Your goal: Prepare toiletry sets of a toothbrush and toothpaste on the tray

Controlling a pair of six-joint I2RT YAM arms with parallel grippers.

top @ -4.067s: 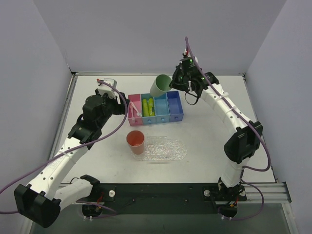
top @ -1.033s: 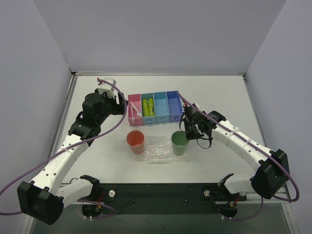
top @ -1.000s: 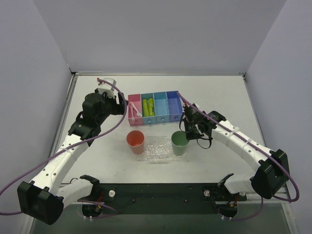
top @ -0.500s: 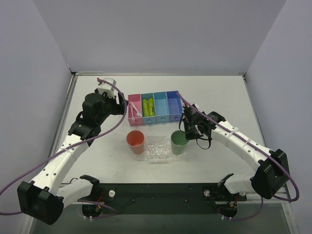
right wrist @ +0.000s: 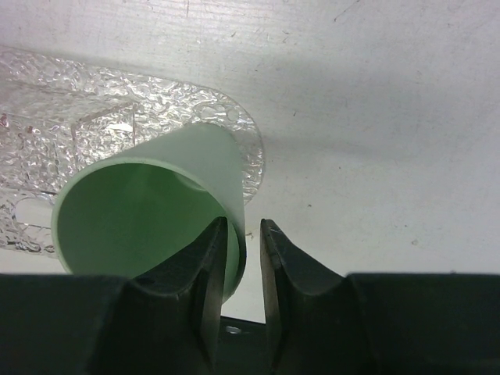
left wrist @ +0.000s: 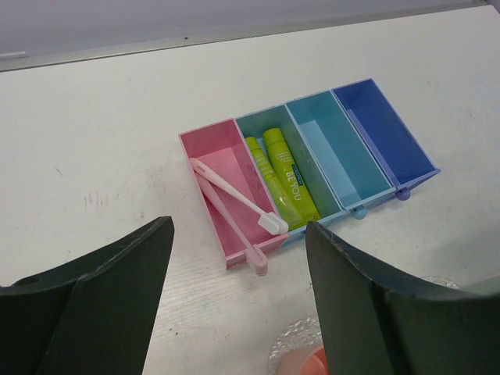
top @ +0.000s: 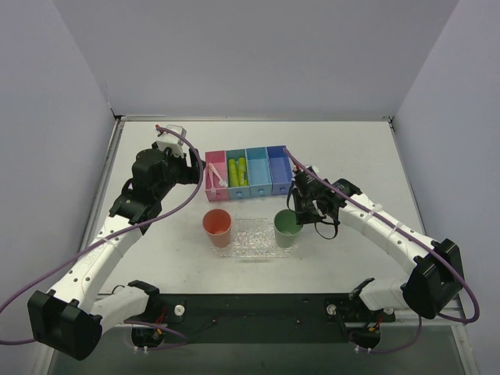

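**A:** Where is the left gripper [left wrist: 238, 230] sitting?

**B:** It is hovering over the table [top: 351, 156], left of and above the 4 bins. Its jaws are standing wide apart with nothing between them.

**A:** And the right gripper [right wrist: 244, 226]?

**B:** It is sitting at the rim of the green cup [right wrist: 141, 211], on the cup's right side. The jaws are only narrowly parted and are straddling the cup wall. A dark sliver of gap is showing beside the outer finger, so it is not clamping.

**A:** Where is the tray [top: 251, 238]?

**B:** It is lying just near of the bin row, midway between the 2 arms. The green cup is standing upright on its right end. An orange cup [top: 217, 225] is standing upright at its left end.

**A:** What about the task items?

**B:** The 2 toothbrushes [left wrist: 234, 195] are lying in the pink bin [left wrist: 223, 152], the leftmost one. Their heads are pointing toward the near end, and 1 is resting against the near wall. The 2 toothpaste tubes [left wrist: 291, 183] are lying side by side in the teal bin [left wrist: 269, 121], immediately to the right. None of these are touching the tray.
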